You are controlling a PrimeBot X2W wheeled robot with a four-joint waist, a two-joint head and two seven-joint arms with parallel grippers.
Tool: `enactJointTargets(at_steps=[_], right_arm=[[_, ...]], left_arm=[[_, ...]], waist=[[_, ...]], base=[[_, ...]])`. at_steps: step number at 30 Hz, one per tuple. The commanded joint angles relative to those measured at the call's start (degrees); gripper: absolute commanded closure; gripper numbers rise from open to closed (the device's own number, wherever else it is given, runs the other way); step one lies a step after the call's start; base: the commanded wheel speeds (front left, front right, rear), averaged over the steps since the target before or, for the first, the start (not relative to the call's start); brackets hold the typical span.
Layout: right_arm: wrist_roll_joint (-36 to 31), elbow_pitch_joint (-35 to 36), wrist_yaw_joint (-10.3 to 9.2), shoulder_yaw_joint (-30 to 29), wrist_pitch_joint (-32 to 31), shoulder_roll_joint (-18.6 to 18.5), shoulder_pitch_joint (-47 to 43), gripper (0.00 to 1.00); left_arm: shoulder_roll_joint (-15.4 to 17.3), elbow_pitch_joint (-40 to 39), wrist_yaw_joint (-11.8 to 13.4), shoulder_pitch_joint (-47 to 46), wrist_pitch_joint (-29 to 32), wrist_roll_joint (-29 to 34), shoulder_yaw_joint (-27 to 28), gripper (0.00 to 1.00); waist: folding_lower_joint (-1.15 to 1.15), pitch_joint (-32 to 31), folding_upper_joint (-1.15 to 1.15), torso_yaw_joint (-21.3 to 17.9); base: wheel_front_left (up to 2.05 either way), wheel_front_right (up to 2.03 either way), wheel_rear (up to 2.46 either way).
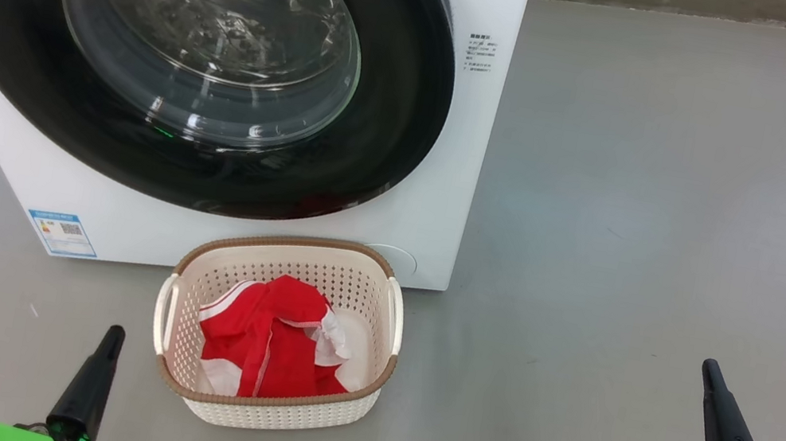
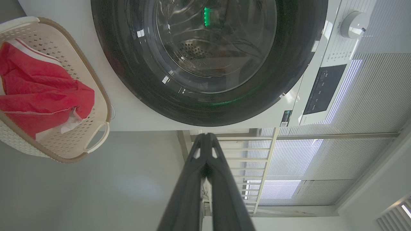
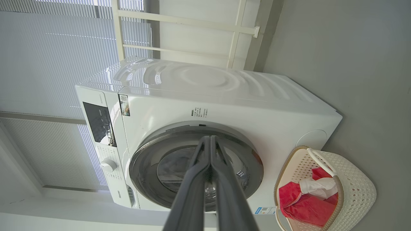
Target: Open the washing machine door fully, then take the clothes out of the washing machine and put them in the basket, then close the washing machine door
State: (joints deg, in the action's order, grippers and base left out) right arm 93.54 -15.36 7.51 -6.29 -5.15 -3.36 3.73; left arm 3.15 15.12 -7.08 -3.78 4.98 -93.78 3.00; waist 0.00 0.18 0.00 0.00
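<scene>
The washing machine (image 1: 447, 141) is white, and its round black-rimmed door (image 1: 189, 47) lies flat against its front, closed, with the steel drum visible through the glass. On the floor before it stands the cream basket (image 1: 366, 305), holding red clothes (image 1: 265, 348) with white trim. My left gripper (image 1: 112, 337) sits shut and empty at the lower left, a short way left of the basket. At the lower right, my right gripper (image 1: 711, 372) is likewise shut and empty, well clear of the basket. In the wrist views the left gripper (image 2: 205, 136) and right gripper (image 3: 210, 138) both show fingers pressed together.
Bare grey floor (image 1: 644, 216) spreads to the right of the machine and around the basket. A wall base (image 1: 722, 4) runs along the far edge. Window blinds (image 3: 48, 64) and a white rail frame (image 3: 179, 22) stand behind the machine.
</scene>
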Motion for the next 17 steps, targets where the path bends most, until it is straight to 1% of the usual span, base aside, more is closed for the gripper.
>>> enactJointTargets(at_steps=[1,17], right_arm=[[-0.3,1.4,-0.02,1.1,-0.3,-0.5,2.3,1.0],[-0.5,1.4,-0.02,0.9,-0.5,-0.3,2.4,1.0]], left_arm=[[0.8,-1.1,-0.4,-2.3,0.3,0.4,2.0,1.0],[0.6,-1.1,-0.4,-2.3,0.5,0.6,2.3,1.0]], waist=[[0.0,0.0,0.0,0.0],[0.0,0.0,0.0,0.0]], base=[[0.0,0.0,0.0],[0.0,0.0,0.0]])
